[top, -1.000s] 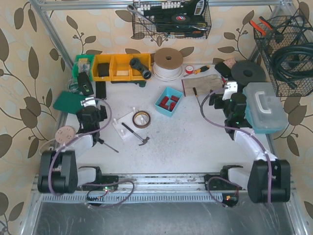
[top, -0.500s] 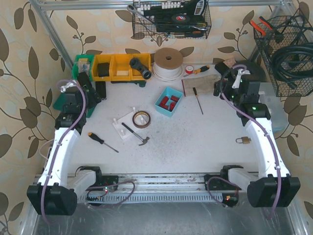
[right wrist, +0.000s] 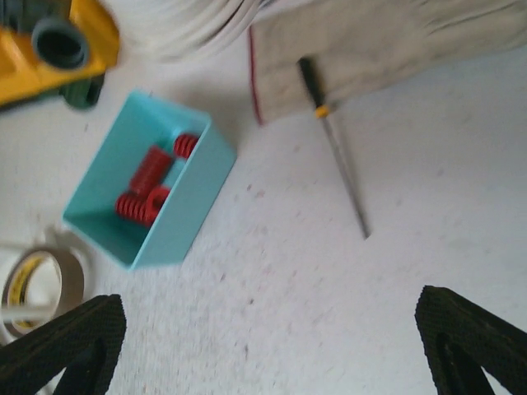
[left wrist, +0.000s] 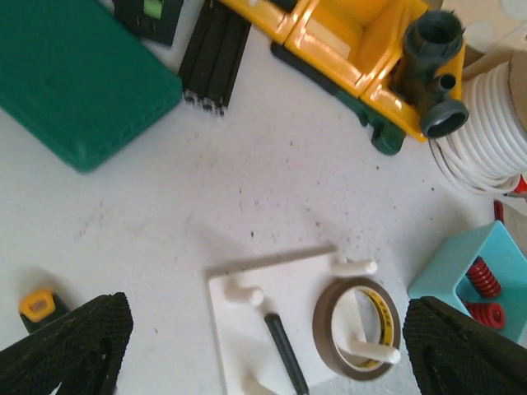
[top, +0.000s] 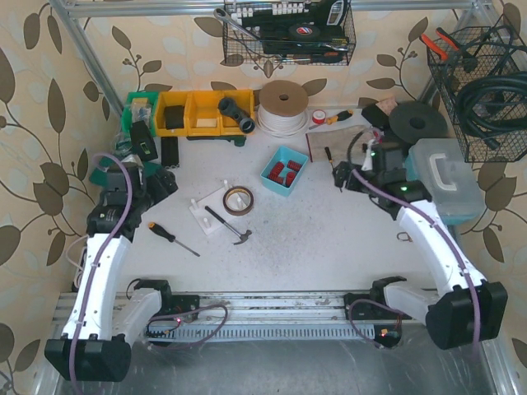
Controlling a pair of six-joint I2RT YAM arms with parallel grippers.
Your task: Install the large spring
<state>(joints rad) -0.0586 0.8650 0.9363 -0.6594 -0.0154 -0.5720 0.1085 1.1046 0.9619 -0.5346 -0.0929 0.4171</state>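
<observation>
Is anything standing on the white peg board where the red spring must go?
Yes. A tape roll lies on the peg board around a peg, and a hammer lies partly on the board.

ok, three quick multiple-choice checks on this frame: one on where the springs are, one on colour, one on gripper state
1. Where are the springs?
A) in the blue bin
B) in a glass jar
C) on a hook

2. What colour are they?
A) silver
B) red
C) black

3. State of the left gripper and right gripper?
A) left shut on a spring
B) right shut on a cable
C) both open, holding nothing

Answers:
1 A: the coils lie inside the bin in the right wrist view.
2 B: they are plainly red against the blue.
3 C: each wrist view shows the fingers wide apart above bare table.
</observation>
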